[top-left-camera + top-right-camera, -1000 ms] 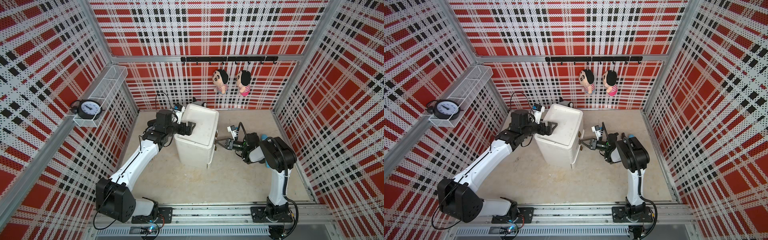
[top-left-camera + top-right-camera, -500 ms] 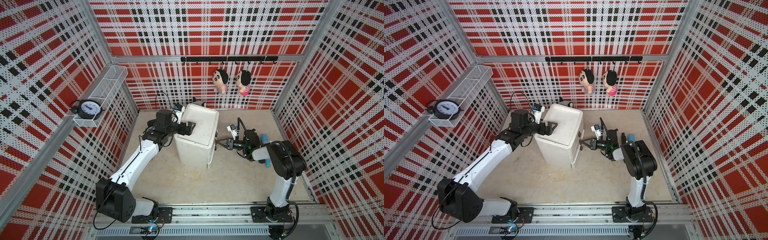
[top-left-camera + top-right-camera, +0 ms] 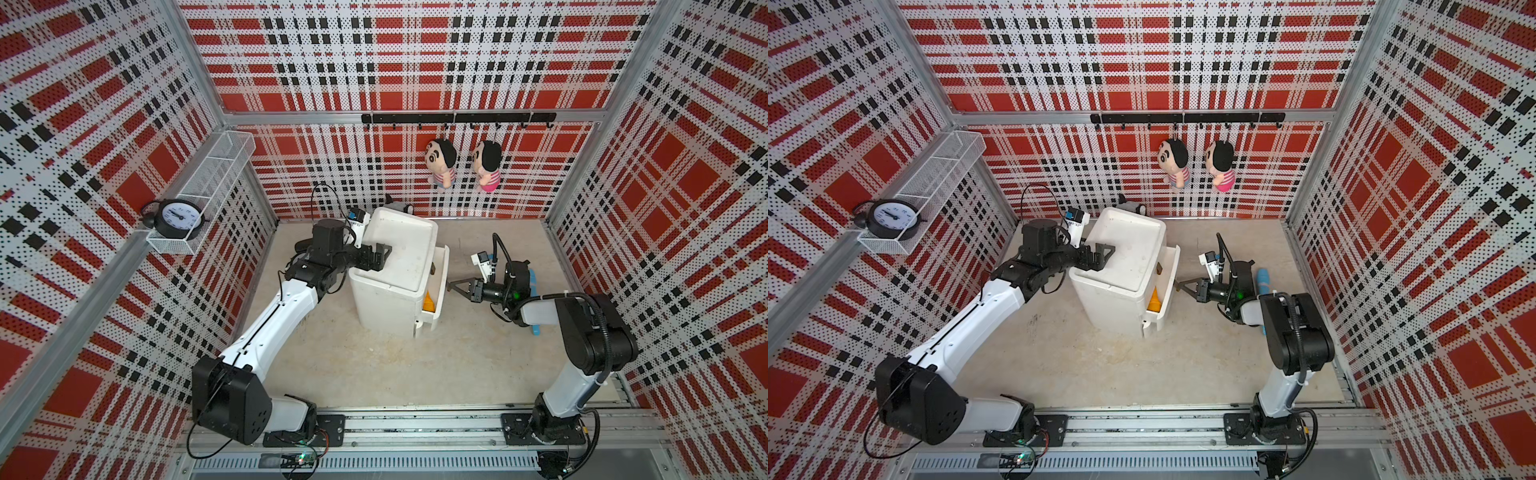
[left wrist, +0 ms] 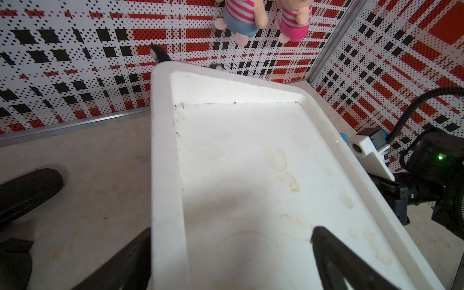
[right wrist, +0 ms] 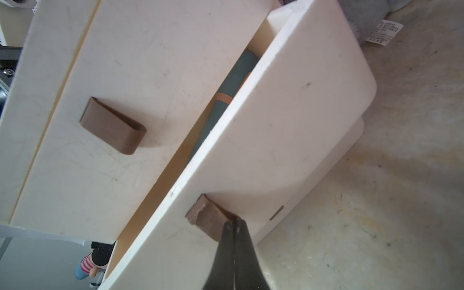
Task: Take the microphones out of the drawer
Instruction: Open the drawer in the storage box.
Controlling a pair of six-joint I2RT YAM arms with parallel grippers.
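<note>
1. Plaid pegboard walls enclose a beige floor. In both top views the white cabinet (image 3: 390, 274) stands mid-floor, with its drawer (image 3: 441, 282) pulled partly out.
2. Left wrist view: the left gripper (image 4: 232, 229) straddles the cabinet's top rim, jaws spread, clamping nothing.
3. Right wrist view: the right gripper (image 5: 234, 223) is pinched closed on the drawer's brown handle (image 5: 200, 216). The microphone (image 5: 233, 77) lies inside that drawer. It is a grey cylinder, likely rigid, light and smooth, and best taken across its body by the orange band (image 5: 223, 98).

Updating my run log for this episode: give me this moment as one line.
left gripper: open, straddling cabinet rim | right gripper: shut on drawer handle | drawer: partly open | microphone: inside drawer, not grasped
</note>
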